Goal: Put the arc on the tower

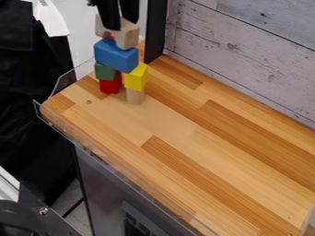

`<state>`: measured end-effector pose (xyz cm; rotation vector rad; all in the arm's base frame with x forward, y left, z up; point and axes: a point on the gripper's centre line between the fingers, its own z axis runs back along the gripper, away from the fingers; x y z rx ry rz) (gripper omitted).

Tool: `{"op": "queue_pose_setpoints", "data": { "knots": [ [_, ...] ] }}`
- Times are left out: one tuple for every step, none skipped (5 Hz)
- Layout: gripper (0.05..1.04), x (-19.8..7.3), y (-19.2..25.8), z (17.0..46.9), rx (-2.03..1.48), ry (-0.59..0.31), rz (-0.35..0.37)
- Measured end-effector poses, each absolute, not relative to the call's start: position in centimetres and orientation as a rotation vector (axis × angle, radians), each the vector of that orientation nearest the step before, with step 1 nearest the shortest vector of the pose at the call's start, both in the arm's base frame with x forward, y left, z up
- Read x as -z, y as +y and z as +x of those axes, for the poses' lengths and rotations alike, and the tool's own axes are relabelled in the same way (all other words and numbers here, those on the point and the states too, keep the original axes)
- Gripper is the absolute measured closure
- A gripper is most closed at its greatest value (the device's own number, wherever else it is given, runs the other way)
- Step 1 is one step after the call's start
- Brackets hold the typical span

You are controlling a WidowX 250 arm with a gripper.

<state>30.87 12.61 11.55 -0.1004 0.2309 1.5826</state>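
Pale wood arc (127, 38), chunky w/ squared ends, sits atop blue blk (115, 56), directly below gripper (121, 25), which is clamped on it, one finger on ea. side. Small red patch shows at arc's underside; can't tell what it is. Gripper's upper part is cut off by top edge; arc's top is partly hidden behind near finger, and far fingertip is partly hidden behind arc.

Under gripper, blue blk spans two stacks: green blk (105, 71) on red blk (110, 86), and yellow blk (135, 78) on plain wood blk (135, 96). Green blk partly covered by blue.

Count: 1 arc, 1 gripper, 5 blks (1 ea. blue, green, red, yellow, plain).

Farther out, wood-strip table (184, 138) runs below gripper, w/ clear guard along its near edge. Black post (155, 32) stands just beside gripper; plank wall (246, 50) lies beyond post. Black cloth (27, 87) hangs off gripper's opp. side, cut by frame.
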Motion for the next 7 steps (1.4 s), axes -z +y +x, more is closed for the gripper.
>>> {"op": "queue_pose_setpoints", "data": {
  "knots": [
    [0.56, -11.5, 12.7, 30.8, -1.595, 0.237, -0.121],
    [0.56, -11.4, 12.7, 30.9, -1.602, 0.234, -0.129],
    [0.56, -11.5, 12.3, 31.0, -1.611, 0.228, -0.149],
    [0.56, -11.5, 11.9, 31.2, -1.608, 0.226, -0.163],
    [0.56, -11.4, 11.8, 31.2, -1.614, 0.234, -0.174],
    [0.56, -11.3, 11.7, 31.3, -1.617, 0.233, -0.183],
    [0.49, -11.3, 11.7, 31.1, -1.614, 0.245, -0.184]
  ]
}}
